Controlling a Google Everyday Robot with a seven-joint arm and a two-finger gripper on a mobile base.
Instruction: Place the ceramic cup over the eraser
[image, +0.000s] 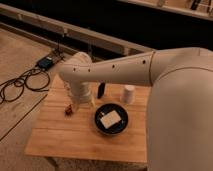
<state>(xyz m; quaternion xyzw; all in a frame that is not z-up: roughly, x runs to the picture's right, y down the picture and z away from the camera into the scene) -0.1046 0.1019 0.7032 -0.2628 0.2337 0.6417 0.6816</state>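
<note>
White and plain, the cup stands upright on the far side of the table, right of its middle, with nothing touching it. To its left, a little apart, the eraser stands as a small dark block, partly tucked under the arm that crosses above it. Cup and eraser stand side by side along the far edge, not touching.

Just nearer than both sits a black bowl, round and wider than the cup, with a flat white square piece lying inside it.

The arm reaches in from the right and bends down left of the eraser. The gripper hangs over the table's left part, largely hidden under the wrist; its jaws stand apart and hold nothing that can be made out. A small reddish-brown object lies just beside it on the left; whether they touch cannot be told.

Beyond the table's left edge, dark cables loop across the floor towards a small blue box.
</note>
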